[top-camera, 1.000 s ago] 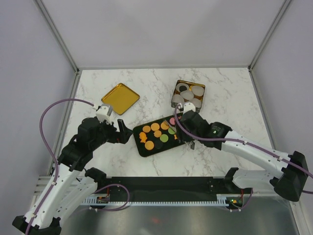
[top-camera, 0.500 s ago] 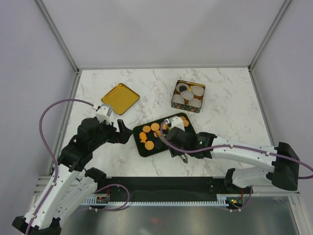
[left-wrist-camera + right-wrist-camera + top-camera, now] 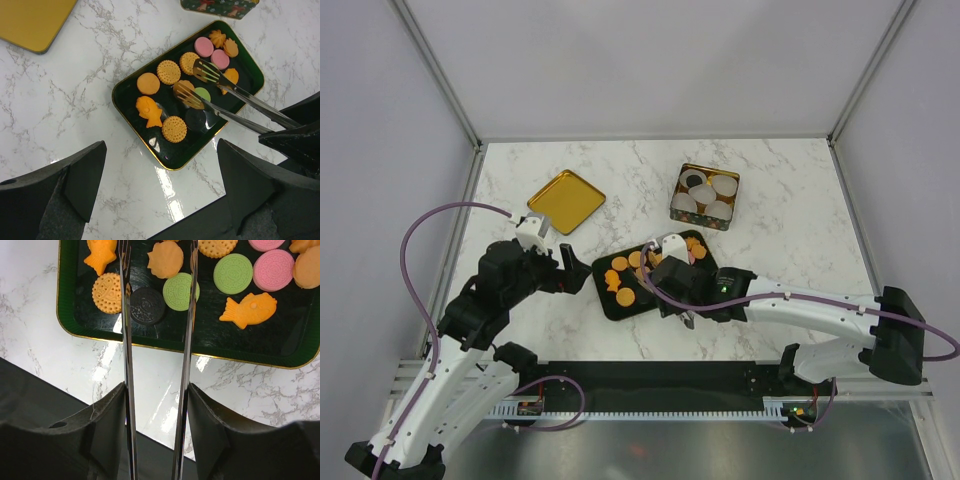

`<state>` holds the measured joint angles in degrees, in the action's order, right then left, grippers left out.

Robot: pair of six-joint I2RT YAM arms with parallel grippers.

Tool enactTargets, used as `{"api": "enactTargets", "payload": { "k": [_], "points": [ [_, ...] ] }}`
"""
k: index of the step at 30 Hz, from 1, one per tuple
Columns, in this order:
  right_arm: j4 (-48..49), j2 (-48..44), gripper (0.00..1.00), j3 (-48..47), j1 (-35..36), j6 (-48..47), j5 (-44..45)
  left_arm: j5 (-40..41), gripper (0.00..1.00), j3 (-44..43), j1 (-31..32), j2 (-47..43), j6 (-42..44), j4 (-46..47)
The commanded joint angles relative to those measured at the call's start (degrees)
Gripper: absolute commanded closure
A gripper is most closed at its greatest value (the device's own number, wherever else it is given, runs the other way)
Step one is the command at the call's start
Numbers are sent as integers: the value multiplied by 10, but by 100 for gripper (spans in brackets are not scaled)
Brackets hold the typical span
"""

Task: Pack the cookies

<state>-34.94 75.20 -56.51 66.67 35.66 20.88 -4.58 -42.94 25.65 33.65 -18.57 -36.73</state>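
Observation:
The cookies (image 3: 620,264) lie in a black gold-rimmed tray (image 3: 617,308) mid-table: orange rounds and fish, pink, green and one black. My right gripper (image 3: 686,288) is shut on metal tongs (image 3: 240,100). The tongs' arms (image 3: 125,315) are spread over the tray's middle, with the black cookie (image 3: 148,306) and a green cookie (image 3: 180,291) between them. The tongs' tips (image 3: 189,93) hold nothing. My left gripper (image 3: 570,270) is open and empty, just left of the tray (image 3: 150,145).
A green and gold tin (image 3: 705,195) with white paper cups stands behind the tray at the right. Its gold lid (image 3: 566,201) lies at the back left. The table's dark front edge (image 3: 60,405) is close below my right gripper.
My right arm has swung from beside the tin toward the left and nearer, bringing the tongs over the middle of the tray. The left arm has not moved.

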Motion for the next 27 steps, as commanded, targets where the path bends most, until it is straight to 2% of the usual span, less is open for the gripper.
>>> {"api": "enactTargets", "payload": {
  "k": [1,15,27],
  "points": [
    [15,14,43,-20,4,4,15,3,0,-1,3,1,-14,13],
    [24,30,49,0,6,7,17,4,0,0,3,5,-14,13],
    [29,40,49,8,5,6,13,4,0,0,3,2,-14,13]
  ]
}}
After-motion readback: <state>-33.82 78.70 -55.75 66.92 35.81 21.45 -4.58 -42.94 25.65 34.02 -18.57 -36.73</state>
